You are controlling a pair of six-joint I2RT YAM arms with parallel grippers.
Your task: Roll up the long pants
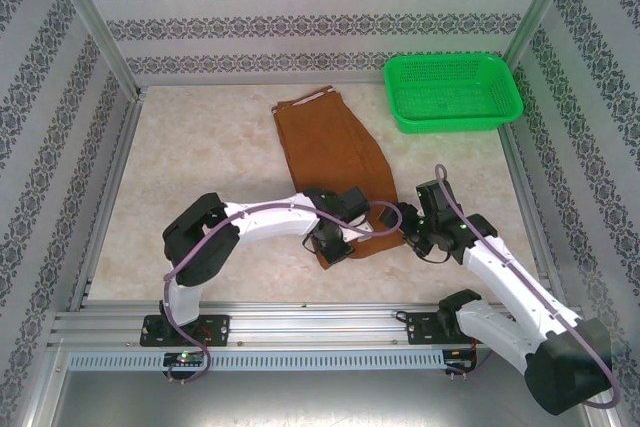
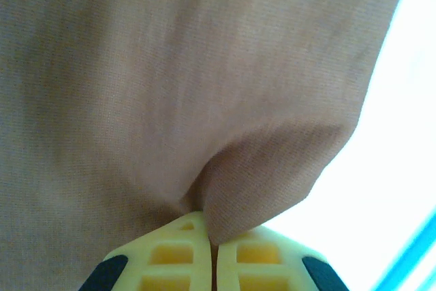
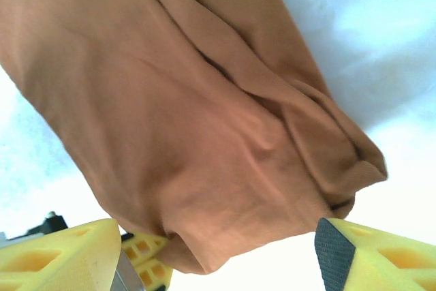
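Observation:
The rust-brown long pants (image 1: 335, 152) lie folded lengthwise on the table, waistband with a pale edge at the far end and the leg ends near the arms. My left gripper (image 1: 335, 245) is shut on the near left corner of the leg ends; in the left wrist view the cloth (image 2: 204, 100) is pinched between the yellow fingers (image 2: 174, 250). My right gripper (image 1: 405, 225) stands open just beside the near right corner. In the right wrist view its yellow fingers (image 3: 371, 257) are spread wide in front of the hem (image 3: 204, 155), with nothing between them.
A green plastic basket (image 1: 452, 92) sits at the back right of the table, apart from the pants. Patterned walls and metal posts enclose the table (image 1: 200, 147). Bare beige tabletop lies to the left of the pants and in front of the basket.

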